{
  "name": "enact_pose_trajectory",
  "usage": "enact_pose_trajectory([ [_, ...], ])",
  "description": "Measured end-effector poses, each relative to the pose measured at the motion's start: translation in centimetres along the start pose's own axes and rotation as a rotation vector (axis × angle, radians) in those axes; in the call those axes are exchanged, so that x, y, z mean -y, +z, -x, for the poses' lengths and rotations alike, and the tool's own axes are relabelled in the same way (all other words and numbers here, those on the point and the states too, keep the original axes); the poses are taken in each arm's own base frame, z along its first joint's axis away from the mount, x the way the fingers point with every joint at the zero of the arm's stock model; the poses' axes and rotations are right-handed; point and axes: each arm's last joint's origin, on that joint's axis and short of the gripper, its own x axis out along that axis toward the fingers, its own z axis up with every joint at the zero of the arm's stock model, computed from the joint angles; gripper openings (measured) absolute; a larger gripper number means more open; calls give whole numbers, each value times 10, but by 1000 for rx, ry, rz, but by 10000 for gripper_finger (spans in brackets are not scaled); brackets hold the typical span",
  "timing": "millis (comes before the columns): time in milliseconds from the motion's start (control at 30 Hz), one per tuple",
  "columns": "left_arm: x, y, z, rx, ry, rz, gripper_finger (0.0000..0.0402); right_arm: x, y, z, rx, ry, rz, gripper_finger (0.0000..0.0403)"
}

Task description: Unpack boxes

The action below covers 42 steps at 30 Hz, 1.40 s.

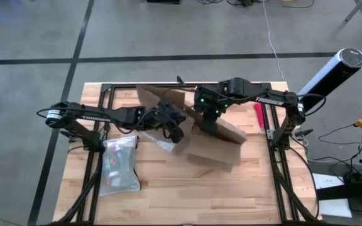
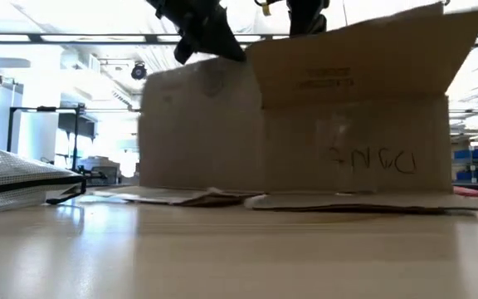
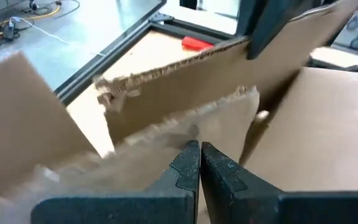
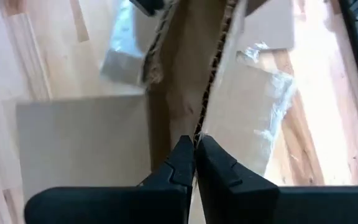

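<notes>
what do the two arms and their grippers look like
Both arms are black, slim jointed tubes with white lettering along the forearm. Black cables loop beside the left arm; the right arm has small green lights glowing near its wrist. Each ends in two dark, matte, wedge-shaped fingers tapering to narrow tips: left gripper, right gripper.
</notes>
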Motion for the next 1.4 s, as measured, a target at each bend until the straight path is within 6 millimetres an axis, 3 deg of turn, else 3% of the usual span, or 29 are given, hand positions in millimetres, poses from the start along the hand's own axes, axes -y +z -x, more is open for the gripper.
enact_pose_trajectory([
  [200,-4,11,21,58,-19,21,0,4,5,24,85,-8,0,0],
  [500,-13,29,58,169,-52,34,0,19,6,78,241,-88,-13,0],
  [700,-10,43,86,315,-109,-11,0,28,4,87,245,-100,-20,0],
  [833,-8,52,100,327,-125,-33,0,27,3,80,202,-32,-12,0],
  [1000,-4,54,102,260,-121,-62,0,26,2,62,116,23,-4,22],
  [1400,17,25,104,-2,-221,-78,0,31,8,-9,-64,23,2,244],
])
